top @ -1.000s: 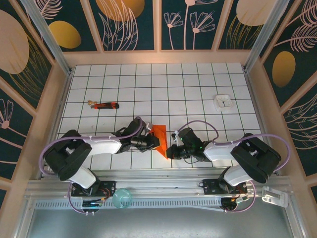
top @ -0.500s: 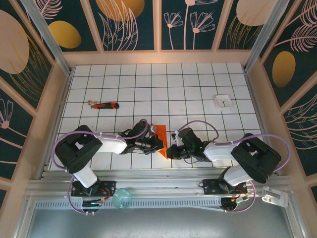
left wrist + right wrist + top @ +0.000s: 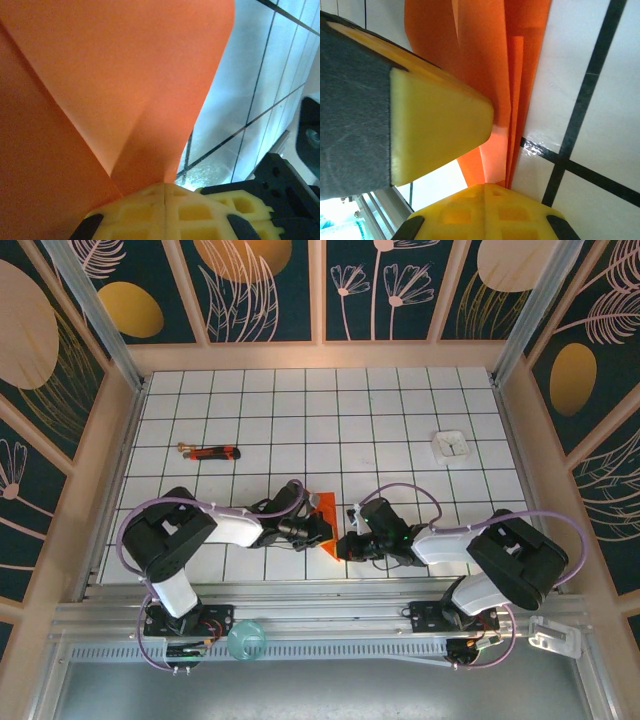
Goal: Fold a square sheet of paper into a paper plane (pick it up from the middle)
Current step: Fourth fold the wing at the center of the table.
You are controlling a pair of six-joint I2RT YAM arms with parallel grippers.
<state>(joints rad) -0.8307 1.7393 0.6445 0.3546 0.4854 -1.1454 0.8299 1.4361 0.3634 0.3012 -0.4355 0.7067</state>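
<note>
The left claw (image 3: 319, 531) is clamped shut on the folded orange paper (image 3: 325, 506). The right claw (image 3: 344, 545) faces it from just beside and is pinched together on the same paper's other side. Between the two claws, the paper's long axis runs from the arms' side of the table (image 3: 400, 440) toward its far edge.

Both arms reaching inward, left end effector (image 3: 322, 530) closed, right end effector (image 3: 343, 545) closed, tips nearly meeting

One paper (image 3: 325, 506), one tool (image 3: 210, 452), one white square (image 3: 451, 445)
</note>
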